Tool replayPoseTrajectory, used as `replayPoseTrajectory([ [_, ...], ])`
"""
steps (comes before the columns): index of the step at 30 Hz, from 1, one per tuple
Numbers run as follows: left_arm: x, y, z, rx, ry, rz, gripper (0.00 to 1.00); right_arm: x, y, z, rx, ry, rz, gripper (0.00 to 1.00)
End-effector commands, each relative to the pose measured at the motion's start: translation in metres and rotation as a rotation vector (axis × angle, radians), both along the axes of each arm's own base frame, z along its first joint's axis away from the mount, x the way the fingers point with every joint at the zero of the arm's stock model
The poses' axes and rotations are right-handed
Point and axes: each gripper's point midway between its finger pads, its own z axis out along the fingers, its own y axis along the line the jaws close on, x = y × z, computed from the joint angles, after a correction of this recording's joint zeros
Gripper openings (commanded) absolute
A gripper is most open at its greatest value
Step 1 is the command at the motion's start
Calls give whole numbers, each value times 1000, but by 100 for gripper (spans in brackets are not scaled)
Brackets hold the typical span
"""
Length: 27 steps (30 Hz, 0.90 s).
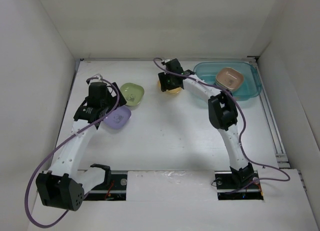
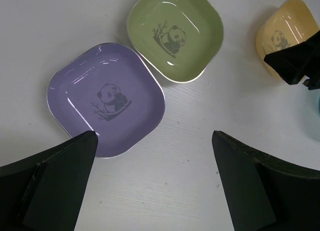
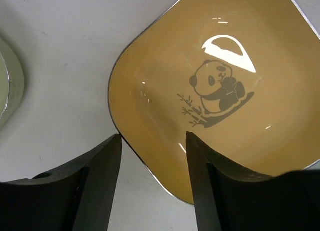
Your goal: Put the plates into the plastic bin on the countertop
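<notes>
Right gripper [image 3: 153, 141]: nearest to us; its black jaws stand apart, one outside the plate below and one over its inside, with the rim passing between them. They are not closed on it.
Yellow-orange rounded-square plate [image 3: 215, 91]: shallow and glossy, with a dark panda print at its centre. It lies on the countertop just left of the bin, outside it.
Left gripper [image 2: 154, 138]: jaws wide apart and holding nothing, with bare surface between them. It hangs over the left part of the countertop.
Purple rounded-square plate [image 2: 106, 98]: flat on the countertop, with a panda print at its centre. In the left wrist view its near edge runs behind one jaw; we cannot tell whether they touch.
Green rounded-square plate [image 2: 175, 33]: on the countertop beyond the purple one, corner close beside corner. We cannot tell whether they touch.
Translucent teal-blue plastic bin [image 1: 250, 86]: rimmed tub at the far right of the countertop.
Brown-pink rounded-square plate [image 1: 229, 78]: we see it lying inside the bin.
White countertop [image 1: 170, 136]: a flat surface enclosed by white walls [image 1: 30, 66].
</notes>
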Motion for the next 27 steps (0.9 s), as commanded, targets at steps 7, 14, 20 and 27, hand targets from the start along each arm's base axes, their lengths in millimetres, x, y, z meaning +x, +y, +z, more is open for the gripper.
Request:
replayPoseTrajectory([
  [7, -1, 8, 1, 11, 6, 52, 100, -12, 17, -4, 30, 14, 71, 59],
  [14, -1, 9, 1, 17, 5, 59, 100, -17, 25, -18, 37, 43, 99, 32],
  [20, 1, 11, 2, 23, 4, 66, 100, -14, 36, -4, 75, 43, 118, 0],
  [27, 0, 11, 5, 21, -5, 66, 100, -30, 61, 89, 260, -94, 246, 0],
])
